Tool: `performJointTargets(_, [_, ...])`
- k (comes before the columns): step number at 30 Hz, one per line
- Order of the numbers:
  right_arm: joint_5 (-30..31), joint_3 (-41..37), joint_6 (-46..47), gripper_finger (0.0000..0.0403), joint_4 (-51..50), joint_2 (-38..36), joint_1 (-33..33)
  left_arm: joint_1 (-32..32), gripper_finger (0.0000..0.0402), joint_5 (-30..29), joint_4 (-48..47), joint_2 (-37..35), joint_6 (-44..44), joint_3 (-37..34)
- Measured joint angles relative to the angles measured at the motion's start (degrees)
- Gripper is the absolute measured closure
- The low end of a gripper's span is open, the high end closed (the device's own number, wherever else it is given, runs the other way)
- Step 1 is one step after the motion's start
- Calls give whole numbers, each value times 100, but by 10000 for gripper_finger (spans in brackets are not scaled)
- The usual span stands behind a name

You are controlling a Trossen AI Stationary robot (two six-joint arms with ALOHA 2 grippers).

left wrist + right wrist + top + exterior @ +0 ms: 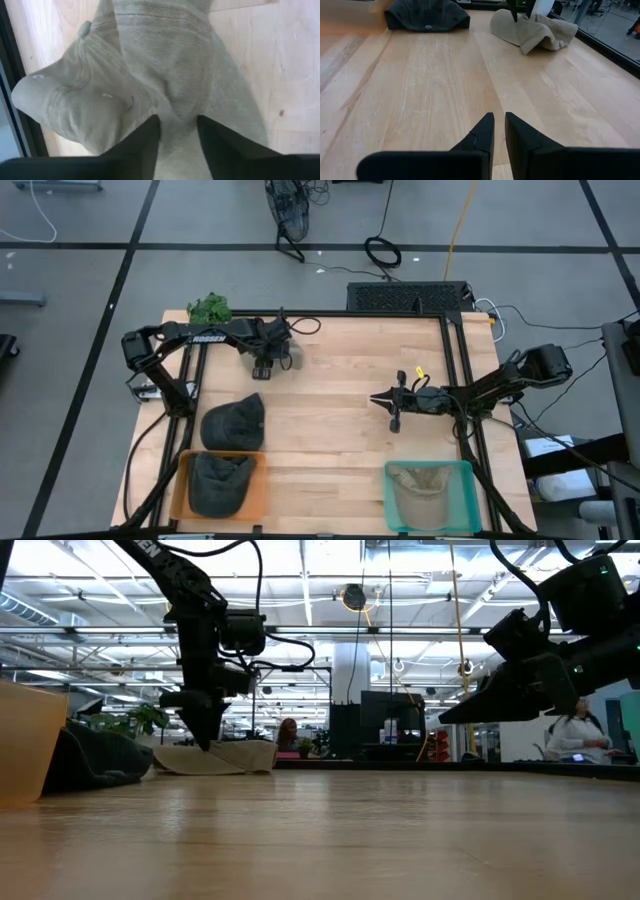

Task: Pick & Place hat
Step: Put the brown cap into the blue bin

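Note:
A beige hat (pixel 150 75) lies crumpled on the wooden table near its far left corner, also seen in the low view (pixel 230 757). My left gripper (pixel 178 145) points down onto it, with a ridge of its cloth between the fingers. A dark grey hat (pixel 233 422) rests on the table closer to the near edge. My right gripper (pixel 385 398) waits shut above the table's middle right, holding nothing. My left gripper comes at the beige hat from above, pointing steeply down. A raised fold of the crown cloth (pixel 177 112) sits between the two fingers (pixel 145 145). The hat lies slack on the table. How many layers are caught, I cannot tell.
An orange bin (pixel 180 485) at the near left holds another dark hat. A teal bin (pixel 470 495) at the near right holds a beige hat. A green plant (pixel 210 308) sits beyond the far left corner. Bare wood lies across the table's middle.

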Motion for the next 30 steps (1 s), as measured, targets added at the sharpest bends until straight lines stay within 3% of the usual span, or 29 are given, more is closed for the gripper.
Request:
performJointTargets(13, [-2,-2,0,380,-24,0,-1,-52,393,37,8,0,-162,0])
performJointTargets(23, [2,-2,-17,380,-24,0,-2,-592,396,671,-17,0,-584,76])
performJointTargets(27, [4,-1,-17,380,-24,0,-2,-838,387,1368,5,0,-914,489])
performJointTargets(30, [4,-1,5,380,-24,0,-2,-1000,386,1336,-146,0,-932,957])
